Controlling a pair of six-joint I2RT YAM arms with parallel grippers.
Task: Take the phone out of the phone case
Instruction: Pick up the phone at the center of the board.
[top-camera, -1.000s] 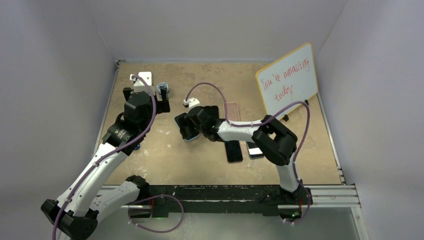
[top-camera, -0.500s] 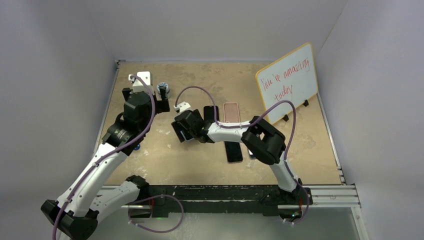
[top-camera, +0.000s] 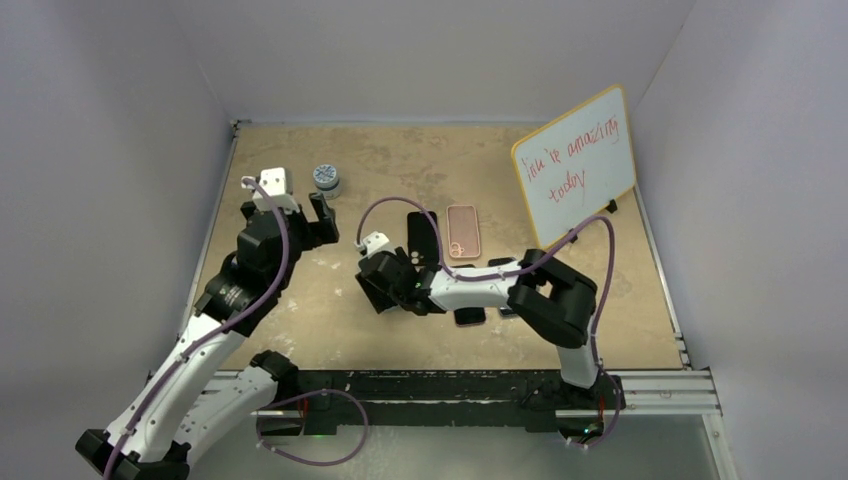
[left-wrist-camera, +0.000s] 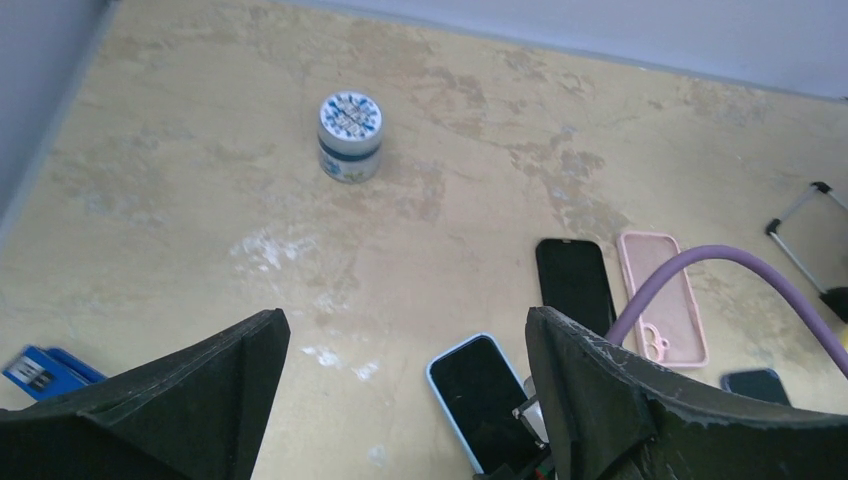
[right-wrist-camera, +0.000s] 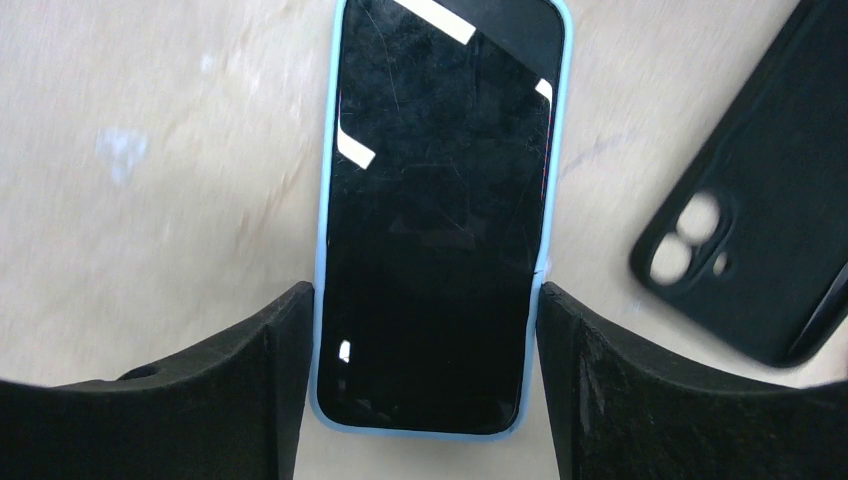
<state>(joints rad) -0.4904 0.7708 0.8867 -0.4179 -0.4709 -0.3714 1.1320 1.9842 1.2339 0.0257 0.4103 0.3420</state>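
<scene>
**CASED PHONE – R GRIP ON**

Phone (right-wrist-camera: 435, 200) face-up on table (right-wrist-camera: 150, 150), centre, in light-blue case (right-wrist-camera: 328, 150). Right gripper (right-wrist-camera: 425, 315) pinches case's long sides, prob. to pin it for prying. Left gripper (left-wrist-camera: 405, 330) spread wide, empty, hovers nearby as 2nd hand. Phone not yet out.

White arms (top-camera: 190, 355), blk joints (top-camera: 545, 295), purple cables (left-wrist-camera: 720, 256).

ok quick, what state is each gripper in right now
left gripper: open, holding nothing
right gripper: closed on the long sides of the blue-cased phone
</scene>
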